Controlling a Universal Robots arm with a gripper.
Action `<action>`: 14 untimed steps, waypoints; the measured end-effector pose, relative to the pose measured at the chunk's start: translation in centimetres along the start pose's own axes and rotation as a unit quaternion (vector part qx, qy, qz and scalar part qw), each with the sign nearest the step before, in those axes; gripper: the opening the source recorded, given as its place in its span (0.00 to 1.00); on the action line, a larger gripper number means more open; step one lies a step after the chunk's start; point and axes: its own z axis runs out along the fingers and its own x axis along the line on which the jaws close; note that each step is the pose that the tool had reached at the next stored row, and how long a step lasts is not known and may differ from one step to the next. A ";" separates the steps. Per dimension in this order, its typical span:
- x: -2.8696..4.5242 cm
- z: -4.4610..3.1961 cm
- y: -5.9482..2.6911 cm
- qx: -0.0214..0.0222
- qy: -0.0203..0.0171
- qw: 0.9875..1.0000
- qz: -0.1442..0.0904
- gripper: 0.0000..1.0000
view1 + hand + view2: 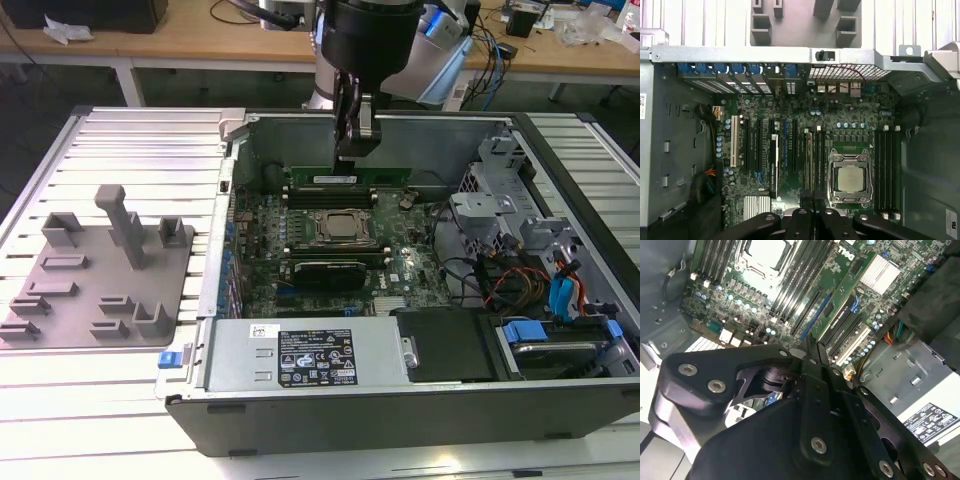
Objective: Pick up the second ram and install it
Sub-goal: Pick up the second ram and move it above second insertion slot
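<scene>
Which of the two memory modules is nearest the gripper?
The second ram, green with a white label, directly under the gripper; the dark module sits in front of the processor.

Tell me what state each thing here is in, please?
computer case: lying flat, side open
tool: shut on the second ram
second ram: gripped, standing on its long edge inside the case
processor: seated in its socket, top bare

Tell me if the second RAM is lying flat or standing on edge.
On edge: under the gripper, the second ram shows its labelled face in the exterior view. Seated or not: not seated.
</scene>
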 end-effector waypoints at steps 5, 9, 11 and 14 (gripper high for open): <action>0.02 1.01 -0.05 0.000 0.000 1.000 0.000 0.09; -0.12 1.74 -0.09 0.000 -0.003 1.000 0.000 0.09; -0.37 2.02 -0.10 0.000 -0.003 1.000 0.000 0.09; -0.61 2.14 -0.11 0.000 -0.003 1.000 0.000 0.09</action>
